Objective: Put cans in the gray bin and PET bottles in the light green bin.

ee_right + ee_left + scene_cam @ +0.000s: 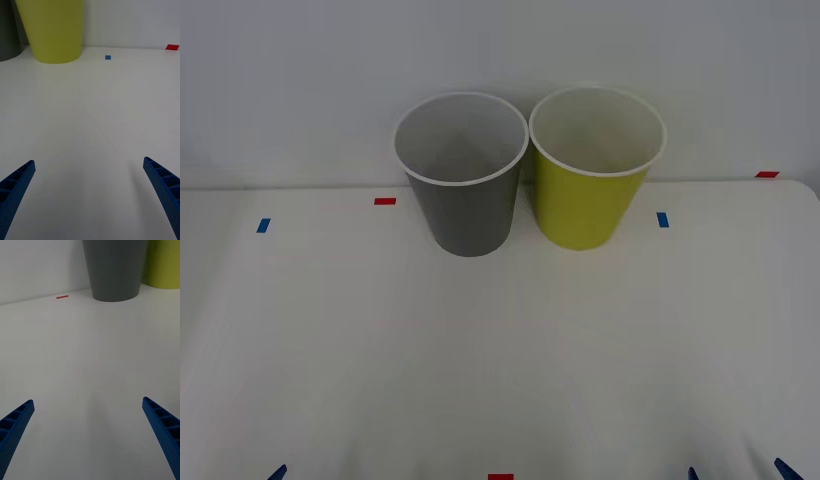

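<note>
Right gripper [90, 198]: held low over the near edge of the table [500, 380], fingers spread wide at the two corners of its wrist view, nothing between them; its blue tips are seen at the front view's lower right [735, 472].
Left gripper [88, 438]: likewise parked near the front edge on the left, fingers released and apart, nothing grasped; a single tip is seen at the front view's lower left [276, 472].
Gray bin [463, 175]: stood upright at the back of the table, left of centre; the pale inside is seen from above and no item can be made out in it, though the bottom is dim.
Green bin [596, 165]: stood upright just beside the gray bin on its right, rims nearly touching; its inside also appears bare as far as can be seen.
Tape marks: small red [385, 201] and blue [663, 219] strips are stuck to the tabletop.
Can and bottles: none is seen on the tabletop or in either gripper.
Progress: it cannot be told whether sorting is finished or not yet begun; with nothing left on the table to pick, no further sorting is judged possible until an item is placed.
</note>
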You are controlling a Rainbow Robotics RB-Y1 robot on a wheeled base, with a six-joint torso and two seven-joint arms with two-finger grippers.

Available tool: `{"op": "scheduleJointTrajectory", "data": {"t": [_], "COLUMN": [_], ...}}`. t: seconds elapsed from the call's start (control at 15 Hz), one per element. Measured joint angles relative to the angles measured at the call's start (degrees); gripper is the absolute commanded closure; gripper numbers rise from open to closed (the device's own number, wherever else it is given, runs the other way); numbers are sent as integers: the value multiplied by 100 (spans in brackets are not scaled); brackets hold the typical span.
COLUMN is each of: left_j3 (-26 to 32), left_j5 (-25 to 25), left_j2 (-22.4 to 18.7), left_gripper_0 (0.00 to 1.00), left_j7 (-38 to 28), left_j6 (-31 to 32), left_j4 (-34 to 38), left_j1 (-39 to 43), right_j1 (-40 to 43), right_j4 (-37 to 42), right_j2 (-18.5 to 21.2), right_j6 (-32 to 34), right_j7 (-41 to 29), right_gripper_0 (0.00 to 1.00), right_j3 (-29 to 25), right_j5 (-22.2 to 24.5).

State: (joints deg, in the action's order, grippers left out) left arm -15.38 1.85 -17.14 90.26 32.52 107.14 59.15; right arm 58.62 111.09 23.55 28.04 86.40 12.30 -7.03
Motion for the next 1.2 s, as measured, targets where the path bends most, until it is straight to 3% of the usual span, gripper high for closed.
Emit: {"op": "scheduleJointTrajectory", "data": {"t": [1.2], "left_j3": [0], "left_j5": [0], "left_j2": [0], "left_gripper_0": [0], "left_j7": [0], "left_j6": [0], "left_j4": [0], "left_j1": [0], "right_j1": [0], "right_j4": [0], "right_j2": [0], "right_j6": [0], "right_j7": [0], "right_gripper_0": [0], "right_j3": [0], "right_j5": [0]}}
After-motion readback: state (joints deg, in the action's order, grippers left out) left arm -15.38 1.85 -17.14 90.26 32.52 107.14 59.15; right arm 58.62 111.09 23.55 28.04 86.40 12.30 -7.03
